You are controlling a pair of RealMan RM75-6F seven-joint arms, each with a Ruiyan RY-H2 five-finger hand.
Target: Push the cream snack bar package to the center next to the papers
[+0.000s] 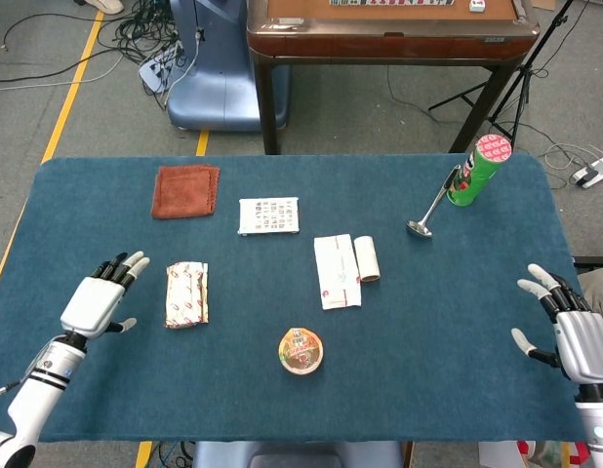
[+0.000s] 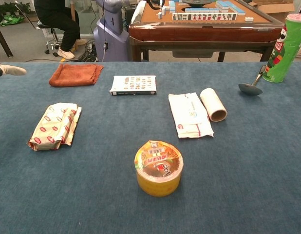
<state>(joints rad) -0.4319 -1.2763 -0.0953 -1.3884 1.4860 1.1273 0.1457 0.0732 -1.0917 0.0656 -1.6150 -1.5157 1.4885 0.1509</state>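
The cream snack bar package (image 1: 186, 294) with red marks lies flat on the left part of the blue table; the chest view shows the package (image 2: 55, 126) too. The white folded papers (image 1: 337, 270) lie at the table's center, also visible as papers (image 2: 189, 115) in the chest view. My left hand (image 1: 99, 298) hovers open just left of the package, a small gap between them; only a fingertip (image 2: 9, 70) shows at the chest view's left edge. My right hand (image 1: 575, 331) stays open at the table's far right edge.
A paper roll (image 1: 367, 259) lies right of the papers. A yellow cup (image 1: 301, 351) stands in front of them. A tile box (image 1: 268, 215) and an orange cloth (image 1: 185, 190) lie further back. A green can (image 1: 476, 170) and a ladle (image 1: 428, 210) sit back right.
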